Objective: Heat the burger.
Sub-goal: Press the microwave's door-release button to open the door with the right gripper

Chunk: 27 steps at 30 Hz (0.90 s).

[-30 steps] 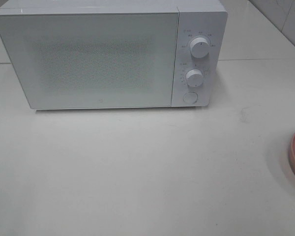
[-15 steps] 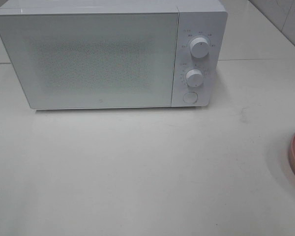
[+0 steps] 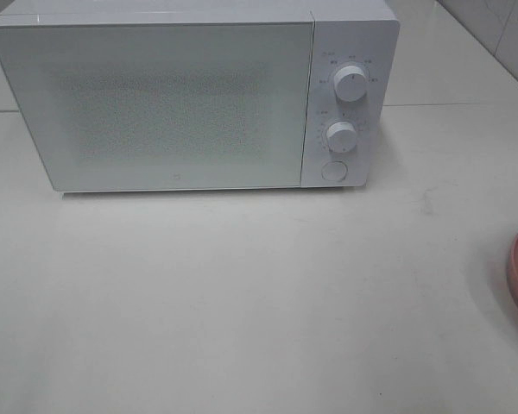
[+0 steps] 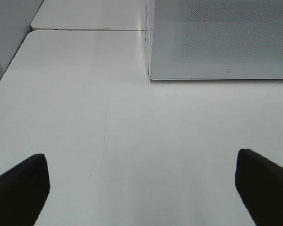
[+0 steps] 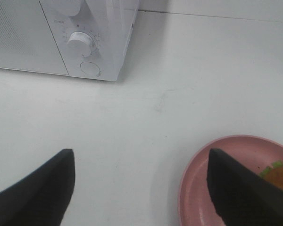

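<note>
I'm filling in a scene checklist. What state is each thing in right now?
microwave: door shut.
burger: on the plate, outside the microwave, partly hidden.
plate: holds the burger, right of the microwave.
left gripper: jaws open, empty.
right gripper: jaws open, empty.
</note>
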Each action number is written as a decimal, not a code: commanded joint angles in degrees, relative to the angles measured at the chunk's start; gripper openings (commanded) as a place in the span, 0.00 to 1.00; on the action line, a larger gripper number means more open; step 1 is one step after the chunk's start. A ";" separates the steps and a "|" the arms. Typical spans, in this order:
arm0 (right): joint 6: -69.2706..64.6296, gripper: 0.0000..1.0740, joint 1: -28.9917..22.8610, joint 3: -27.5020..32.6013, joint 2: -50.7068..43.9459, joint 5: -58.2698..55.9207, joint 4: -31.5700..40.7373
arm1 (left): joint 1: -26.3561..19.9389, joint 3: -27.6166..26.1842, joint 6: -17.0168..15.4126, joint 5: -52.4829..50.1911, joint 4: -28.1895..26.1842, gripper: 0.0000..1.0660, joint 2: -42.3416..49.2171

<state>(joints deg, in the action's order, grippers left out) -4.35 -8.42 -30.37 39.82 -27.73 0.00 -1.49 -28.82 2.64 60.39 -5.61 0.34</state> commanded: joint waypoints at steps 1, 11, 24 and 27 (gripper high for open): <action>-0.06 0.69 0.34 -0.17 3.27 4.18 0.00 | -0.17 0.11 0.00 -0.92 -0.23 0.94 1.32; -0.06 0.69 0.29 -0.06 13.29 15.76 0.00 | -0.17 0.11 0.00 -0.92 -0.23 0.94 1.32; -0.06 0.69 0.17 8.54 24.12 47.84 0.00 | -0.17 0.11 0.00 -0.92 -0.23 0.94 1.32; 0.00 0.69 0.17 9.68 27.27 53.29 0.00 | -0.17 0.11 0.00 -0.92 -0.23 0.94 1.32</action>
<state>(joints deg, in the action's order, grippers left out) -4.35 -8.42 -20.80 66.92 23.38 0.40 -1.49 -28.82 2.64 60.39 -5.61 0.34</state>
